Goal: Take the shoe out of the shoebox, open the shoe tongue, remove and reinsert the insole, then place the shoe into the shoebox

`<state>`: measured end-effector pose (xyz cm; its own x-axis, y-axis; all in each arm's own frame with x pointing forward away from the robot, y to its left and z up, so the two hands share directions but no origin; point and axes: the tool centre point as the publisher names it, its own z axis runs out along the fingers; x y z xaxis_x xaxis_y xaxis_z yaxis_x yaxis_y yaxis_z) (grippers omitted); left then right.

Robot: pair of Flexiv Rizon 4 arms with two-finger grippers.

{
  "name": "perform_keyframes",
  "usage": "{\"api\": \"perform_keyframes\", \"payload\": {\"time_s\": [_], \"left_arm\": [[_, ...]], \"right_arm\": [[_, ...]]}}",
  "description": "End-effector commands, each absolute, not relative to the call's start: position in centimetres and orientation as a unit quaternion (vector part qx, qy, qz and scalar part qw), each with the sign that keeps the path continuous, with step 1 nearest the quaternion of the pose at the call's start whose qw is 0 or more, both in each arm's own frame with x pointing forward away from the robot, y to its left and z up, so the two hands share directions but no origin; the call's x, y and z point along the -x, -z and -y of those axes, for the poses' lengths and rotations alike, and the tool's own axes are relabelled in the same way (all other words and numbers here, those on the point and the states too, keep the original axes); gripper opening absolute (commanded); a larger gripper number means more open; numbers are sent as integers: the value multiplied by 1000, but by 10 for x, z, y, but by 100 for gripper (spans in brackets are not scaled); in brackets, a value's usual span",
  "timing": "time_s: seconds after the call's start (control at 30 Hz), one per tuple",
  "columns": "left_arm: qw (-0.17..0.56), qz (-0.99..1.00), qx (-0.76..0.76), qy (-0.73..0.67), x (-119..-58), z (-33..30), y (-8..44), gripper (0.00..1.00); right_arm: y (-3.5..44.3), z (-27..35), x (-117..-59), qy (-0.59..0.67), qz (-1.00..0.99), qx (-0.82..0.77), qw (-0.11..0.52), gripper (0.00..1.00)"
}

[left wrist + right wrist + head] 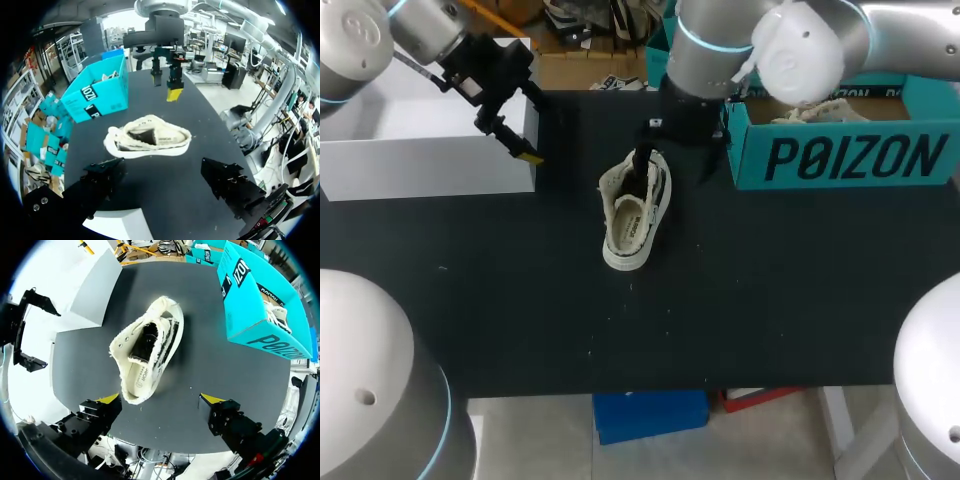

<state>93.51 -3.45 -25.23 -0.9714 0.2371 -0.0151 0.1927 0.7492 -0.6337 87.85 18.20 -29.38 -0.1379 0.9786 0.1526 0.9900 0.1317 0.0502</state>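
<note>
Cream canvas sneaker [635, 215] rests mid-worktop [770, 280], clear of the teal shoebox [840, 160], with the right pincer [648, 165] poised above its collar. From the left wrist, the left pincer [162, 164] gapes wide and empty, short of the shoe. From the right wrist, that pincer also stands wide, holding nothing. The insole [145, 375] appears seated, though shadow hides the tongue. Next, probably: lower, pinch the tongue, fold it back.

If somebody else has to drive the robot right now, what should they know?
Left hand: open, empty, by the white box.
Right hand: open, empty, above the shoe.
The shoe lies on the black table, outside the teal shoebox; its insole looks to be inside.
Done: shoe taken out.
Left: putting it back in the shoebox. Whether the tongue and insole steps are done cannot be told.
</note>
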Motion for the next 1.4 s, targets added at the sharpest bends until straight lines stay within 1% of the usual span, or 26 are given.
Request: {"api": "perform_keyframes", "payload": {"time_s": [0.03,0.53,0.57,0.63,0.67,0.7,0.73,0.77,0.83,0.87,0.9,0.97,1.07,1.1,1.17,1.2,1.27,1.4], "left_arm": [[33,935,115,-333,-934,34,252,100],[33,935,115,-333,-934,34,252,100],[33,935,115,-333,-934,34,252,100],[33,935,115,-333,-934,34,252,100],[33,935,115,-333,-934,34,252,100],[33,935,115,-333,-934,34,252,100],[33,935,115,-333,-934,34,252,100],[33,935,115,-333,-934,34,252,100],[33,935,115,-333,-934,34,252,100],[33,935,115,-333,-934,34,252,100],[33,935,115,-333,-934,34,252,100],[33,935,115,-333,-934,34,252,100],[33,935,115,-333,-934,34,252,100],[33,935,115,-333,-934,34,252,100],[33,935,115,-333,-934,34,252,100],[33,935,115,-333,-934,34,252,100],[33,935,115,-333,-934,34,252,100],[33,935,115,-333,-934,34,252,100]], "right_arm": [[316,-196,-896,-6,754,657,9,100],[356,-190,-912,-10,749,663,2,100],[358,-188,-914,-10,749,663,1,88],[360,-185,-916,-10,748,663,-2,89],[361,-183,-918,-10,748,664,-4,85],[362,-181,-920,-10,747,664,-6,76],[363,-180,-921,-10,747,665,-7,73],[363,-178,-922,-10,747,665,-8,75],[365,-176,-923,-10,746,666,-10,73],[366,-175,-924,-10,745,666,-10,71],[368,-174,-925,-9,745,667,-11,66],[371,-173,-927,-8,744,668,-11,64],[376,-174,-929,-6,743,669,-10,62],[377,-175,-930,-5,743,669,-10,64],[380,-176,-932,-3,743,669,-8,62],[381,-177,-932,0,742,671,-7,64],[384,-180,-932,1,742,671,-5,63],[387,-181,-932,2,742,670,-2,65]]}}
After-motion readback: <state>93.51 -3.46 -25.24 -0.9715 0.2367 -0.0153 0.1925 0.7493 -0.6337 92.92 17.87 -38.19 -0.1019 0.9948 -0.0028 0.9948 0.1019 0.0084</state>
